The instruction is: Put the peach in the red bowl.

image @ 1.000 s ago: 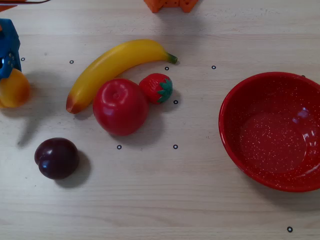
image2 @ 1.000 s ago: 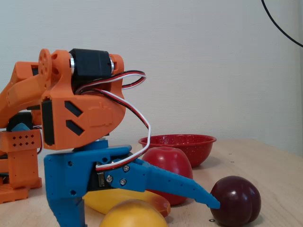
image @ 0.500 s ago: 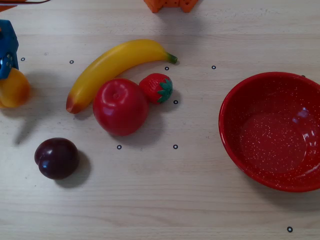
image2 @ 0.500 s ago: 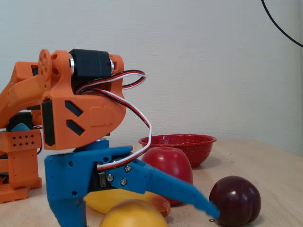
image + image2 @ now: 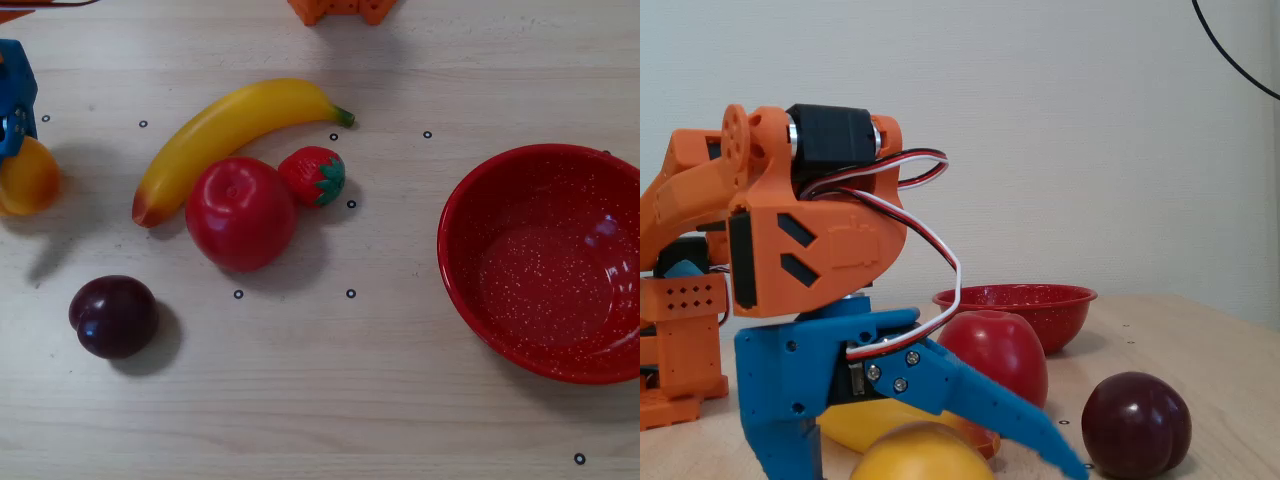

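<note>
The peach (image 5: 26, 178) is yellow-orange and lies at the far left edge of the overhead view; in the fixed view (image 5: 920, 455) it sits at the bottom, in front. My blue gripper (image 5: 930, 468) stands over it with its jaws spread, one finger (image 5: 780, 430) straight down on the left and the other finger (image 5: 1020, 420) slanting out to the right, with the peach between them. In the overhead view only part of the gripper (image 5: 12, 110) shows, just above the peach. The red bowl (image 5: 470, 200) stands empty at the right; it also shows in the fixed view (image 5: 1015, 297).
A yellow banana (image 5: 235, 125), a big red apple (image 5: 240, 213) and a strawberry (image 5: 313, 176) lie together mid-table. A dark purple plum (image 5: 113, 316) lies at the front left. The arm's orange base (image 5: 340, 10) is at the top edge.
</note>
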You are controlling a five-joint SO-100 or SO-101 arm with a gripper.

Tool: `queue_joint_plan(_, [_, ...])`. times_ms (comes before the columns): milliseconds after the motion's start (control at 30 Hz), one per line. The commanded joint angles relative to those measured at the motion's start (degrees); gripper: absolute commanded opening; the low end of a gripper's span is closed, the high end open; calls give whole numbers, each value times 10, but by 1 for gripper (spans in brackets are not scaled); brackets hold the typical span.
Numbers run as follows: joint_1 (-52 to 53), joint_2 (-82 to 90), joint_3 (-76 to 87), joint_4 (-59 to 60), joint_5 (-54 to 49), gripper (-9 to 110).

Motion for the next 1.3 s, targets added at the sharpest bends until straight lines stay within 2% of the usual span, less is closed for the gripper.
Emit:
queue_joint_plan(0, [-29,40,-6,-18,11,53])
queue_joint_plan(833, [-25,40,-3,-25,13,34])
queue_joint_plan(1033, [-25,40,-1,-25,24,18])
queue_joint_plan(1133, [-25,40,-1,-23,37,0])
queue_joint_plan(1267, [-25,42,-16,-11,29,0])
